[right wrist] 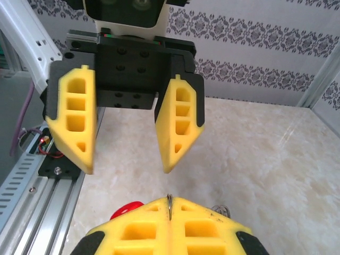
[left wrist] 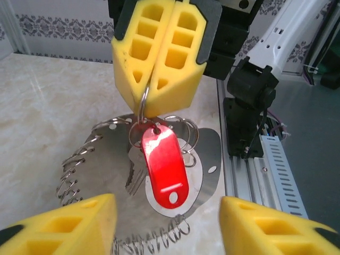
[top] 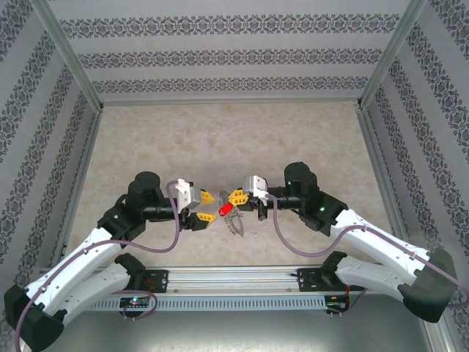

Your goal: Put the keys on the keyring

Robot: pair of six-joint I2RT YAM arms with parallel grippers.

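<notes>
Right gripper [left wrist: 152, 110]: jaws clenched on keyring [left wrist: 142, 106], held above table [top: 220, 139], near centre. Red plastic tag hangs below; silver keys [top: 238, 226] apparently behind. Left gripper [right wrist: 127, 166]: jaws released, just left.

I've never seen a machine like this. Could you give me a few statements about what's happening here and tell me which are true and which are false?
1. The right tool is closed on a thin wire loop, the keyring. True.
2. The left tool is clamped shut. False: its yellow fingers stand apart with nothing between them.
3. A red plastic tag hangs below the right tool. True.
4. The left tool grips the red plastic tag. False: the tag hangs from the keyring that the right tool pinches.
5. The two tools face each other over the table. True.
</notes>
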